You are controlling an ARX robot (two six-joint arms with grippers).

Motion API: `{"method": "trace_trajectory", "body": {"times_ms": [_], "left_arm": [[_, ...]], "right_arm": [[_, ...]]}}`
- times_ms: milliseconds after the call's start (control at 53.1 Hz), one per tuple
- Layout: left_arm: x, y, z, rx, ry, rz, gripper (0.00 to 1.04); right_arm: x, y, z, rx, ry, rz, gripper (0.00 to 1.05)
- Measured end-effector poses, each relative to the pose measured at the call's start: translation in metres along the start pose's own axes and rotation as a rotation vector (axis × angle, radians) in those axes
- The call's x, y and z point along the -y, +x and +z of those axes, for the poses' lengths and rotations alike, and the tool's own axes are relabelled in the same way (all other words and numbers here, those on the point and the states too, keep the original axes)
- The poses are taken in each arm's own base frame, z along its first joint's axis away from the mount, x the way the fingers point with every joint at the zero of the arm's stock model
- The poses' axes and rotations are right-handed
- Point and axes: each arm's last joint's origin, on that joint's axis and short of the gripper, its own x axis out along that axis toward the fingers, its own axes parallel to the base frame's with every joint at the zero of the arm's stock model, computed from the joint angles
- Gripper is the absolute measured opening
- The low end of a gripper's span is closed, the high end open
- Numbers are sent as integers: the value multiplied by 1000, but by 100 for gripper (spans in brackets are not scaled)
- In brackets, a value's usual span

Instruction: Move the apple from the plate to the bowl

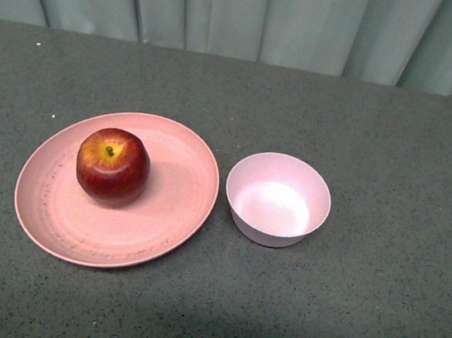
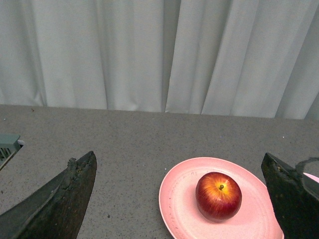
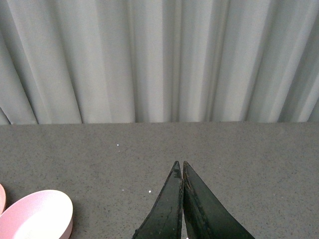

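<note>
The apple [image 1: 112,166] on the plate [image 1: 167,207], left arm nearer
The spread left jaws face it, slightly off-centre ahead; the right jaws are pressed together.

Dark grey speckled tabletop [image 1: 394,158] with a pale pleated curtain [image 1: 230,11] hanging along its far edge. Some ribbed greyish thing [image 2: 7,147] pokes into the left wrist view, can't tell what it is.

Soft even light, seemingly overhead — glare patch inside bowl [image 1: 272,232]; sharp focus, foreground dimmer.
</note>
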Motion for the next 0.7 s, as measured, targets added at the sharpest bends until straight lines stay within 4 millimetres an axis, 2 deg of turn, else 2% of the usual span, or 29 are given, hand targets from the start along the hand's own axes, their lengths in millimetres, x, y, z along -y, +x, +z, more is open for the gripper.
{"method": "trace_trajectory", "body": {"times_ms": [697], "left_arm": [[0,0,0,0,0,0,98]], "right_arm": [[0,-26,5,20,0,0,1]]}}
